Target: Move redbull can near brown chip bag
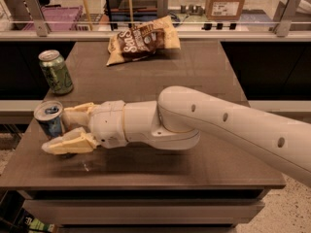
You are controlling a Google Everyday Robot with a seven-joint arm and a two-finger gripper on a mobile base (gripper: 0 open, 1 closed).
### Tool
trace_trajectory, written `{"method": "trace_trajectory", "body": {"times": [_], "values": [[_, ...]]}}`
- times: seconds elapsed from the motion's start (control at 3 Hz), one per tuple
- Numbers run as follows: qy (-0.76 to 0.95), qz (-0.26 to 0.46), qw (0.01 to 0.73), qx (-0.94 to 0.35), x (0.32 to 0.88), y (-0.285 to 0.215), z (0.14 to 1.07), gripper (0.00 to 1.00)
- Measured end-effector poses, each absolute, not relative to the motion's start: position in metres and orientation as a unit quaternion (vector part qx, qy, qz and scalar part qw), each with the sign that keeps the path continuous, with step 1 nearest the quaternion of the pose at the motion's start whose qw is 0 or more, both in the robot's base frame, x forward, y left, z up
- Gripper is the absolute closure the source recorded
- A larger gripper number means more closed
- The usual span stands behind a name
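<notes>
The redbull can (pixel 48 117) stands upright at the table's left edge, slim and blue with a silver top. My gripper (pixel 56 130) reaches in from the right at can height. Its fingers are partly open and straddle the can, one finger (pixel 77 110) behind it and the other (pixel 65 143) in front, close to its sides. The can still rests on the table. The brown chip bag (pixel 143 39) lies at the far middle of the table, well away from the can.
A wider green can (pixel 56 72) stands upright at the far left, just behind the redbull can. The dark table (pixel 194 67) drops off close to the left of both cans. A railing and shelves with boxes run behind the table.
</notes>
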State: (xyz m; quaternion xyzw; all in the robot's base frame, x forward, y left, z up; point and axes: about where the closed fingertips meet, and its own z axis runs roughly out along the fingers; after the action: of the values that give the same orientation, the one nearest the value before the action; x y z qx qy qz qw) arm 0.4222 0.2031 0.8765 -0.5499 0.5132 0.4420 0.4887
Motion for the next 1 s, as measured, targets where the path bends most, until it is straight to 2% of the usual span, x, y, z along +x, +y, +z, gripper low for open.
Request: {"method": "trace_trajectory", "body": {"times": [0.67,1.0], "values": [[0.51,0.442,0.488,-0.553,0.4192,0.2063,0.8785,0.87],[0.509,0.442,0.488,-0.555,0.4178,0.2078,0.8794,1.0]]}}
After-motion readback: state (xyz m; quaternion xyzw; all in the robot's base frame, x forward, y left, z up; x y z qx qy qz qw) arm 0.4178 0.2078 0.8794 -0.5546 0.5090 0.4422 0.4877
